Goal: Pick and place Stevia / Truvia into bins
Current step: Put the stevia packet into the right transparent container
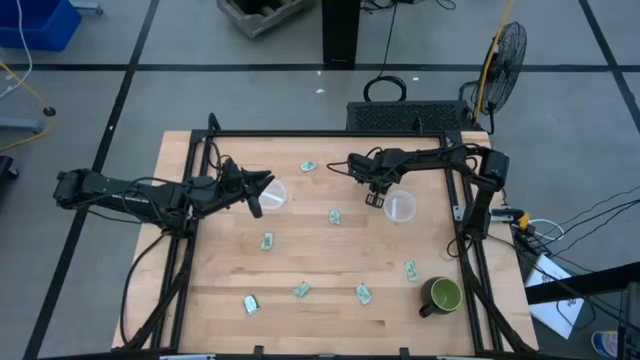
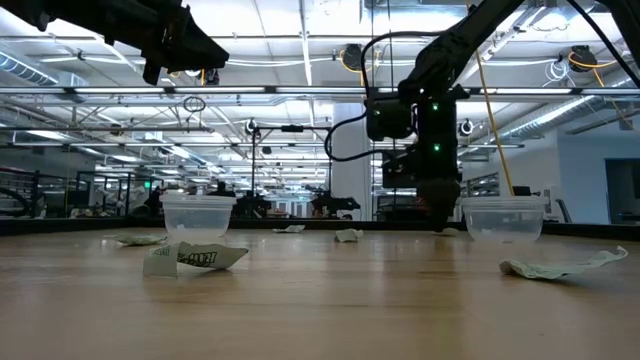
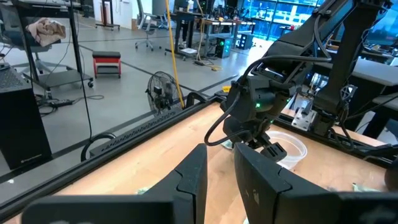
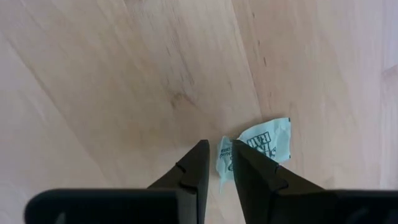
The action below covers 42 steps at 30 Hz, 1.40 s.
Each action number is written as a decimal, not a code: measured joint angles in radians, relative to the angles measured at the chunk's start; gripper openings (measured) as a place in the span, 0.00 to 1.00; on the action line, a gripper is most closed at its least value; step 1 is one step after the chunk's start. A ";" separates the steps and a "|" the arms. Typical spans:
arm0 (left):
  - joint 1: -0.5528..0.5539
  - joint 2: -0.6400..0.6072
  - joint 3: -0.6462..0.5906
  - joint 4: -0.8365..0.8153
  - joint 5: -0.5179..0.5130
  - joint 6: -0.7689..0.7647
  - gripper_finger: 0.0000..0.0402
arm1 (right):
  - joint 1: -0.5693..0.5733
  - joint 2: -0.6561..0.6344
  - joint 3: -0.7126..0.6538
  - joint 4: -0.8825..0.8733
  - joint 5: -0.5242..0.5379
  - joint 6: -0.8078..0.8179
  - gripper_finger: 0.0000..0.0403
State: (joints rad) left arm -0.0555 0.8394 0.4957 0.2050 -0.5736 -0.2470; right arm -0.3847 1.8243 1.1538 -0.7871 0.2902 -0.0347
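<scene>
Two clear bins (image 1: 272,194), both empty

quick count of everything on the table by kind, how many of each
small pale green and white paper sachets: 8 (7 loose, 1 at the right gripper)
round clear plastic cups: 2
dark green handled mug: 1
total: 11

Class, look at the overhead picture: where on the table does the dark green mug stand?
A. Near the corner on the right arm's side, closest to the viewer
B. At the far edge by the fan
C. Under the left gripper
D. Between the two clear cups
A: the dark green mug stands by the table's near right corner, apart from both clear cups.
</scene>
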 joint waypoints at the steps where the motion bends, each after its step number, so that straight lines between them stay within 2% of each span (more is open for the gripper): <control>1: 0.000 0.000 0.000 0.000 0.000 0.000 0.21 | 0.000 0.000 0.000 -0.006 0.001 0.002 0.15; 9: 0.000 0.000 0.000 0.000 0.000 0.000 0.21 | -0.001 0.000 0.000 -0.015 0.002 0.016 0.14; 16: 0.000 0.000 0.000 0.000 0.000 0.000 0.21 | 0.000 0.000 0.000 -0.015 0.003 0.018 0.01; 24: 0.000 0.000 0.000 0.000 0.000 0.000 0.21 | 0.013 -0.020 0.000 -0.054 0.014 0.009 0.00; 28: -0.001 0.000 0.000 0.000 0.000 0.000 0.21 | 0.063 -0.111 0.000 -0.121 0.058 0.034 0.00; 33: 0.000 0.000 0.000 0.001 0.000 0.000 0.21 | 0.154 -0.299 0.000 -0.147 0.064 0.097 0.00; 38: 0.000 0.000 0.000 0.000 0.000 -0.038 0.21 | 0.262 -0.470 0.000 -0.236 0.017 0.267 0.00; 42: 0.000 0.000 0.000 0.000 0.000 -0.047 0.21 | 0.356 -0.536 -0.030 -0.333 0.025 0.403 0.00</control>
State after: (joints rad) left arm -0.0555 0.8398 0.4957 0.2054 -0.5735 -0.2935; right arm -0.0291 1.2881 1.1236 -1.1201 0.3150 0.3684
